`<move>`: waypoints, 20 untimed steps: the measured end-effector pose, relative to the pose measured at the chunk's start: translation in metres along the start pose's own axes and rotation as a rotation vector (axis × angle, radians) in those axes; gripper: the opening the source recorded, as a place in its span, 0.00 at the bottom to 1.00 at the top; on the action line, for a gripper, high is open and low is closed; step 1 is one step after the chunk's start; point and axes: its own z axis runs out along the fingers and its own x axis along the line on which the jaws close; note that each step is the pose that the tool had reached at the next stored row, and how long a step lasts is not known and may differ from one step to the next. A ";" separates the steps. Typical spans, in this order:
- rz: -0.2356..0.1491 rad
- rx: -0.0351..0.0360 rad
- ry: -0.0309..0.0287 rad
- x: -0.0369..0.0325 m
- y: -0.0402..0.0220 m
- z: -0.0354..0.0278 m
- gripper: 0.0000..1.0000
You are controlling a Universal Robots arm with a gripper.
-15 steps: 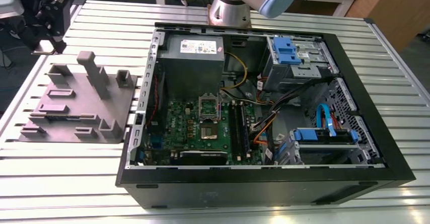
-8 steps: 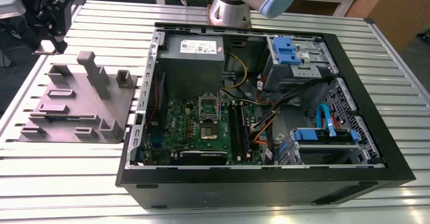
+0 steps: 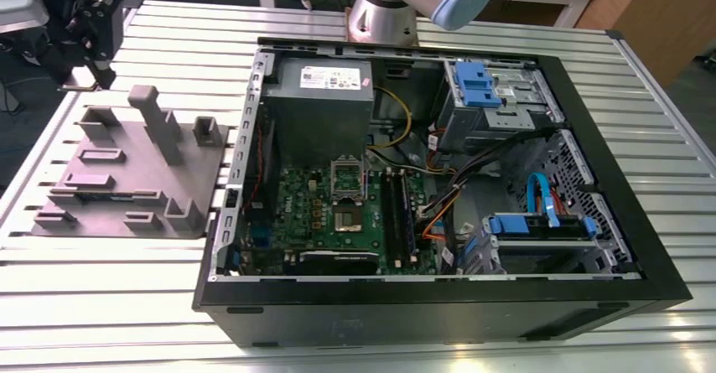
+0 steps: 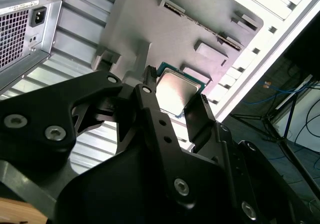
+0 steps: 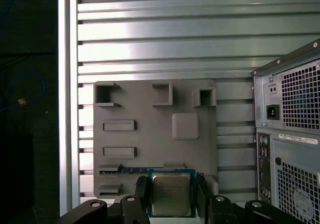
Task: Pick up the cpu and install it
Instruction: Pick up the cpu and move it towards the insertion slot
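Jaws shut on opposite edges, my gripper (image 5: 171,183) clamps the cpu (image 4: 177,92), a small flat square chip with a silvery-grey metal lid and a green rim. My black metal fingers (image 5: 141,195) cover two of its edges in both wrist views, and in the second wrist view one corner is hidden behind a finger. Being square, the chip has no long axis. Its lid faces the first wrist camera, and its sides run square with the edges of the grey plastic block with upright posts (image 5: 150,134) behind it. How far it hangs off that block I cannot tell. A thin green-and-blue strip lies in the block beside the chip, but I cannot make out what it is.

In the exterior view my gripper hangs at about eleven o'clock from the block, over the ribbed aluminium table (image 3: 112,306). At three o'clock from the block lies the open black computer case (image 3: 448,310). It holds a green motherboard (image 3: 319,222) with long black memory sticks (image 3: 394,214) and a silvery socket (image 3: 349,220). A grey power supply (image 3: 319,96) sits at about ten o'clock inside it, and blue drive brackets (image 3: 475,84) sit toward one o'clock.
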 end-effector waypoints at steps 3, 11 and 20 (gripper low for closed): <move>0.000 -0.0001 -0.0001 -0.0013 0.0001 0.0000 0.47; 0.000 0.0000 0.0000 -0.0038 0.0002 0.0000 0.47; 0.000 0.0000 0.0001 -0.0062 0.0003 -0.0001 0.47</move>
